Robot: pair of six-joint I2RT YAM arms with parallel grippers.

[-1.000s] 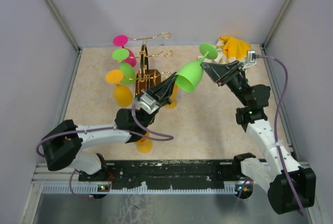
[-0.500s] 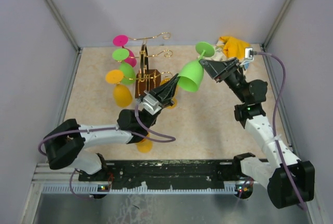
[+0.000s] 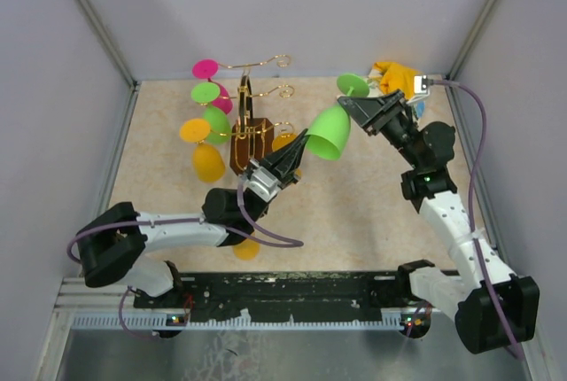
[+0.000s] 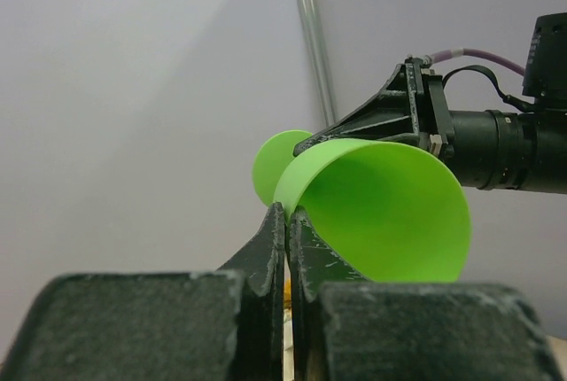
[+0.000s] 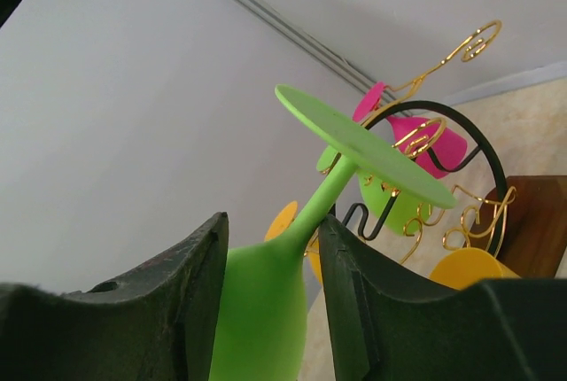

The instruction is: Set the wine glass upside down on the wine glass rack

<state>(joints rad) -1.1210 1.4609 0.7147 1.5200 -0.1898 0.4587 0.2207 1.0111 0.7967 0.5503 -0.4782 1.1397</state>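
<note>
The green wine glass point(image 3: 330, 131) hangs in the air right of the wine glass rack point(image 3: 251, 137), bowl tilted down-left and foot point(image 3: 353, 84) up. My left gripper point(image 3: 303, 136) is shut on the rim of its bowl point(image 4: 381, 213), jaws pinched on the thin wall point(image 4: 285, 208). My right gripper point(image 3: 348, 108) straddles the top of the bowl where it meets the stem point(image 5: 266, 310), fingers still closing around it. The rack's gold hooks point(image 5: 461, 213) and brown base point(image 5: 532, 221) show behind the glass.
Pink point(image 3: 205, 69), green point(image 3: 205, 93) and orange point(image 3: 195, 130) glasses hang on the rack's left side. An orange glass point(image 3: 246, 248) lies under my left arm. A yellow cloth point(image 3: 399, 75) lies at the back right corner. Grey walls enclose the table.
The green glass has moved a little right and to the front with my left gripper. My left arm has moved only slightly with it, still at the bowl's rim.
</note>
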